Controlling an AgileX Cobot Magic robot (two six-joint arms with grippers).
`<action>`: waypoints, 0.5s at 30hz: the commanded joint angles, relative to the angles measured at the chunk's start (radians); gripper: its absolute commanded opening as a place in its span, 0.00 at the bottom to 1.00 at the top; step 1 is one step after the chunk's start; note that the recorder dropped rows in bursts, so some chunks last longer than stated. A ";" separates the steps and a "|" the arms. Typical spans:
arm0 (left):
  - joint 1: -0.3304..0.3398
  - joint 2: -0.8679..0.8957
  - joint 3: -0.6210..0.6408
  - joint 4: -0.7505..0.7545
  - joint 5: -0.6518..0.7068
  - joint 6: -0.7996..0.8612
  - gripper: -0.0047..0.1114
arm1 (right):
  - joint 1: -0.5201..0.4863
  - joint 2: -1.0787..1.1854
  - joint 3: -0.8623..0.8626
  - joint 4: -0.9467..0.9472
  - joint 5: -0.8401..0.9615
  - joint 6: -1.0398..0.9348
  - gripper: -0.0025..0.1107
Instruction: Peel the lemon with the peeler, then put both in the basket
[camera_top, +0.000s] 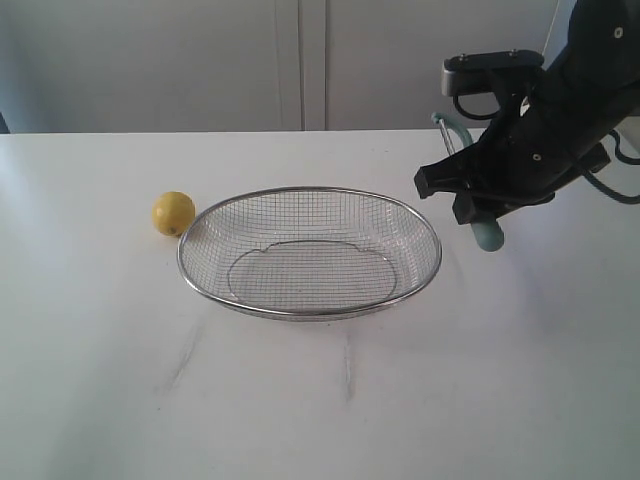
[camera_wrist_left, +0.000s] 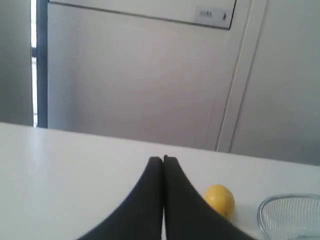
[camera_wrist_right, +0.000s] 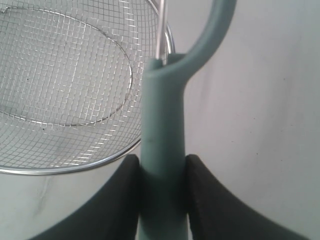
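Observation:
The yellow lemon (camera_top: 173, 213) rests on the white table just left of the wire-mesh basket (camera_top: 300, 312), apart from its rim. My right gripper (camera_top: 462, 196) hovers beside the basket's right end, shut on the teal handle of the peeler (camera_top: 487, 236), whose head points toward the back. In the right wrist view the fingers (camera_wrist_right: 125, 190) clamp the peeler (camera_wrist_right: 162, 115) handle, with the basket (camera_wrist_right: 75, 167) just beyond it. My left gripper (camera_wrist_left: 163, 159) is shut and empty, out of the exterior view; the lemon (camera_wrist_left: 220, 200) lies ahead of it, next to the basket (camera_wrist_left: 292, 201).
A white wall with cabinet panels (camera_top: 300, 60) runs behind the table. Faint scuff marks (camera_top: 348, 370) show on the table in front of the basket. The right arm's black body (camera_top: 570, 110) hangs over the table's right side.

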 joint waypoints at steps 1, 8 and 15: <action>0.002 0.170 -0.064 0.057 0.070 -0.083 0.04 | 0.000 -0.003 -0.010 0.001 -0.008 -0.010 0.02; -0.035 0.422 -0.257 0.531 0.277 -0.521 0.04 | 0.000 -0.003 -0.010 0.001 -0.008 -0.010 0.02; -0.201 0.639 -0.483 0.772 0.559 -0.648 0.04 | 0.000 -0.003 -0.010 0.001 -0.008 -0.010 0.02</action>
